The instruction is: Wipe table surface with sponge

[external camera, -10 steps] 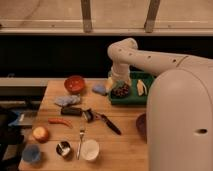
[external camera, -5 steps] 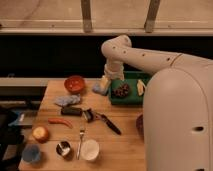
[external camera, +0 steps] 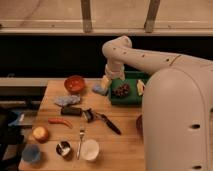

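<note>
Though wrist half hides it | claw (external camera: 106, 83) right over sponge (external camera: 99, 90) | on table surface (external camera: 125, 146)

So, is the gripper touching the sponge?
Cannot tell. In the camera view the gripper hangs right over the sponge beside the green tray; no gap or contact shows.

The robot's white body (external camera: 175, 120) stands at the right end of the table (external camera: 122, 150). Its single arm (external camera: 150, 59) extends from the body upward and to the left, above the far right part of the table. The elbow (external camera: 117, 47) is the arm's highest point, above the table's far edge. From the elbow, the forearm (external camera: 115, 67) drops almost vertically toward the table. The gripper (external camera: 106, 82) points downward, over the table's far edge near its middle, with the fingers spread apart.
</note>
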Action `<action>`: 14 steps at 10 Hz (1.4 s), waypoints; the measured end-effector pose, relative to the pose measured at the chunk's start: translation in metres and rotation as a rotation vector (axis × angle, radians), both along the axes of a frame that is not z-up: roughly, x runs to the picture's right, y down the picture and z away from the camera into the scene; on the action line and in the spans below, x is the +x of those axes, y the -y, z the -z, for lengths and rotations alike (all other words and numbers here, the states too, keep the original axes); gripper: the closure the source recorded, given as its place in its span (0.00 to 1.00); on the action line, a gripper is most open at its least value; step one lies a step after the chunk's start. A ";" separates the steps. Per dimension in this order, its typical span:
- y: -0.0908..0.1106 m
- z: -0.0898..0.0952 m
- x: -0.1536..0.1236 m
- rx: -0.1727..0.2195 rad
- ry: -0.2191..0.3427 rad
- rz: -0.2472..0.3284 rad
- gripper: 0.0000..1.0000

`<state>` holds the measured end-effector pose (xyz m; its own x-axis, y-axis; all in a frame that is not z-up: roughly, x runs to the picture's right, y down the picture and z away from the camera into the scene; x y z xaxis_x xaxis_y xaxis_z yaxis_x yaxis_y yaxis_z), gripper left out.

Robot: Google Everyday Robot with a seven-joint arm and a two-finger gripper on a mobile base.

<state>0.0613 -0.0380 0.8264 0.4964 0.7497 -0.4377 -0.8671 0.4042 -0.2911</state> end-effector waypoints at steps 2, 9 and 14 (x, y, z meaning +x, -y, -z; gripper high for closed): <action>0.010 -0.017 -0.019 0.036 0.012 0.046 0.20; 0.015 -0.044 -0.051 0.094 0.113 0.119 0.20; 0.010 -0.065 -0.084 0.101 0.234 0.187 0.20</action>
<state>-0.0226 -0.0479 0.8911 0.7083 0.6698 -0.2230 -0.6891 0.5873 -0.4246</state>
